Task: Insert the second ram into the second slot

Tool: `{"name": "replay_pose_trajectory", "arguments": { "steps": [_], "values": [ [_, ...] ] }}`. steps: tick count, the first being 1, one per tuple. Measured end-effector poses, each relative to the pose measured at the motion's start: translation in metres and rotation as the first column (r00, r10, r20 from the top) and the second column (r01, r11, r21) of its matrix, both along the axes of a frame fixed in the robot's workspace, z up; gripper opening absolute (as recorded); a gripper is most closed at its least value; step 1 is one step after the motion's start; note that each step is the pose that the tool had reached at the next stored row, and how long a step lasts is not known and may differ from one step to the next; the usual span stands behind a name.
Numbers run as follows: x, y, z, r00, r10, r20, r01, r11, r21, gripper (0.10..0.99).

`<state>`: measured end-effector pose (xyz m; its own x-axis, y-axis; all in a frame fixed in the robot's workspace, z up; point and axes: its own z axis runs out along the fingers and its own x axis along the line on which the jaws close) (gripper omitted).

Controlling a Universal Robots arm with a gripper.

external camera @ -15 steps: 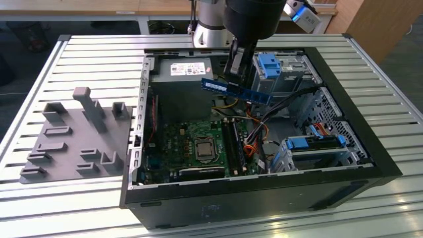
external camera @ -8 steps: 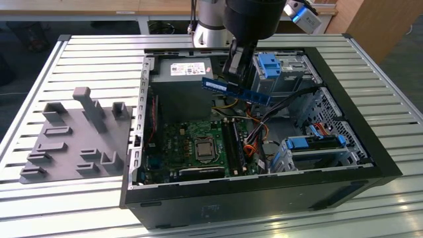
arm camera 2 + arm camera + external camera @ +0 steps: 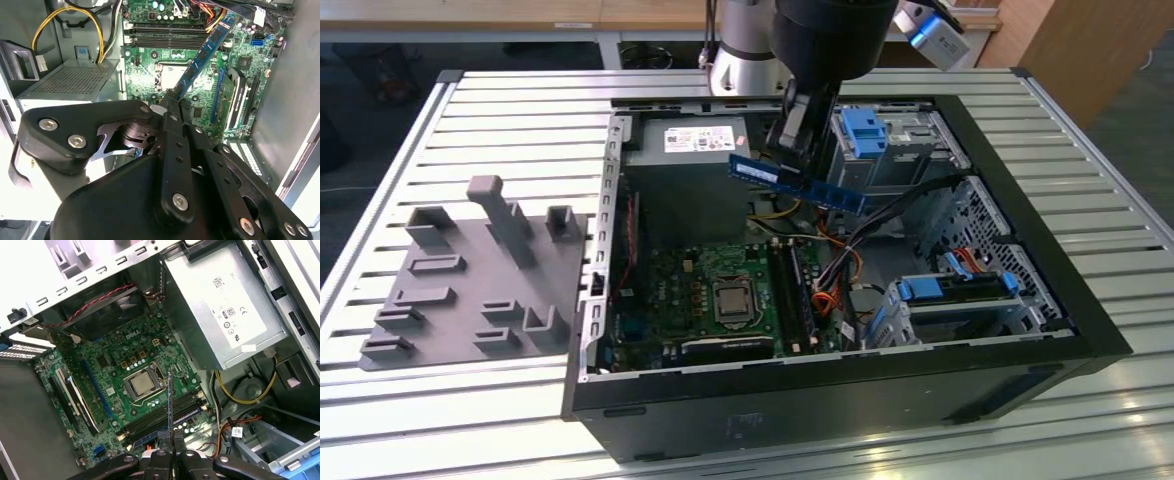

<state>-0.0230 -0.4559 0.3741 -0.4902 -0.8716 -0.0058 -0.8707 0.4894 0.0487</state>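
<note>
The second ram (image 3: 795, 184) looked like a light, stiff, thin board. It would be easy to lift, but it would not tolerate twisting or a crooked push. Its flat faces carry chips and a small white label, and its lower edge carries the contacts, so the safe place to hold it was by the two faces near the upper edge, around mid-length, with the contact edge left free. A hold off-centre would probably let it tip under pressing force.

In the exterior view the stick hung in the air over the open computer case (image 3: 1067, 300). It was well above the motherboard (image 3: 720, 290) and sloped down toward the exterior view's right. It was not in contact with the memory slots (image 3: 797, 295) and was clearly not yet seated.

The claw (image 3: 806, 168) was pinched together on the stick, with its fingers pressed against the two flat faces and no visible gap on either side. In the second wrist view the blue board (image 3: 202, 57) ran out from between the dark fingertips (image 3: 175, 107) toward the slots (image 3: 165, 40). In the first wrist view the board appeared edge-on as a thin line (image 3: 170, 400) rising from the claw (image 3: 170, 442), roughly over the slots (image 3: 160, 421) beside the processor socket (image 3: 141, 383).

One of the slots may already have held a stick, though the angle made that hard to judge.
</note>
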Motion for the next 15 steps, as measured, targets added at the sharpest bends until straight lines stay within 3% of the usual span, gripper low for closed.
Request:
{"name": "replay_pose_trajectory", "arguments": {
  "steps": [15],
  "values": [
    [0.0000,0.0000,0.0000,0.9985,-0.056,0.0001,0.056,0.9985,0.000,0.133]
  ]
}}
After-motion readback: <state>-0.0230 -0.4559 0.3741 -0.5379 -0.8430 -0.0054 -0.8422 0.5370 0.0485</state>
